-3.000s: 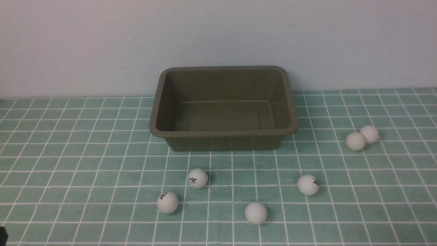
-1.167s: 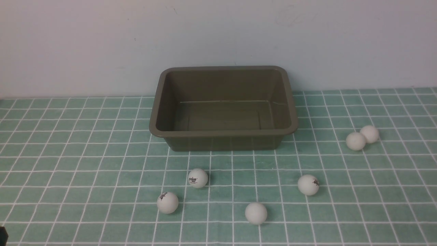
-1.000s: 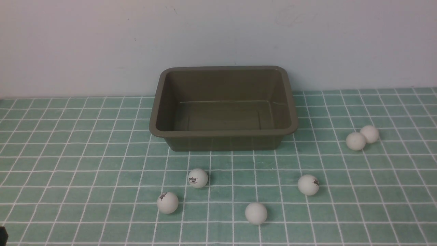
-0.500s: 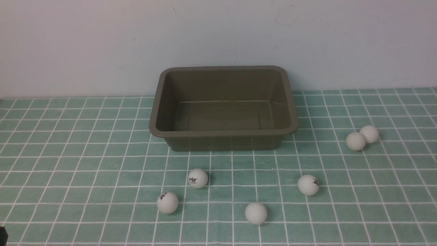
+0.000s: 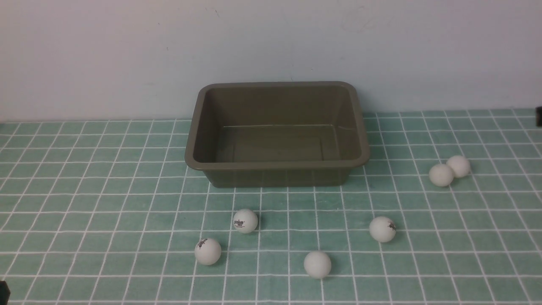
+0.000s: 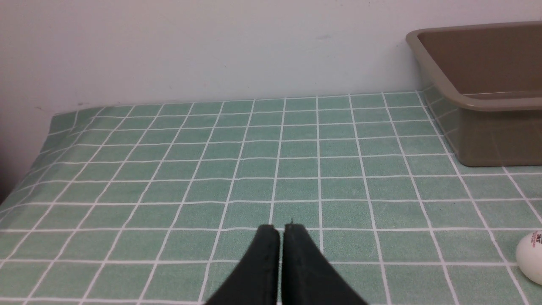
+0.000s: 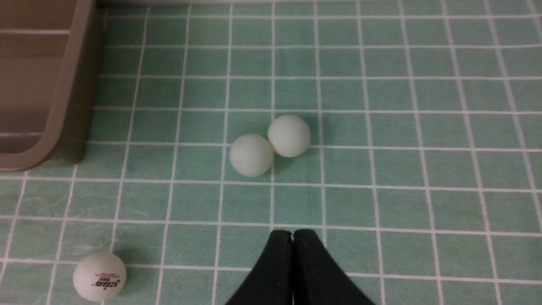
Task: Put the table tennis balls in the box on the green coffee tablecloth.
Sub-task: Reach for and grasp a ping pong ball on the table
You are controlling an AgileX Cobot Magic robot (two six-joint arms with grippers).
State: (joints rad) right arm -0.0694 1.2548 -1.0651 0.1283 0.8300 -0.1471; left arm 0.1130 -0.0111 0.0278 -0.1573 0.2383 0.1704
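Observation:
The olive-brown box (image 5: 277, 165) stands empty at the back middle of the green coffee tablecloth (image 5: 106, 203). Several table tennis balls lie on the cloth in front of it: one with a logo (image 5: 245, 220), one nearer left (image 5: 207, 251), a plain one (image 5: 317, 264), one to the right (image 5: 382, 229), and a touching pair (image 5: 441, 175) at the far right. In the right wrist view my right gripper (image 7: 293, 232) is shut and empty, hovering short of that pair (image 7: 251, 155). In the left wrist view my left gripper (image 6: 282, 227) is shut and empty over bare cloth, a ball (image 6: 530, 257) off to its side.
A pale wall rises right behind the box. The cloth's left edge (image 6: 25, 178) drops off in the left wrist view. A dark sliver of my right arm (image 5: 539, 116) shows at the front view's right edge, and another dark bit (image 5: 3, 291) at the bottom left corner.
A dark sliver of the right arm has come into the front view at its right edge. The balls and the box have not moved.

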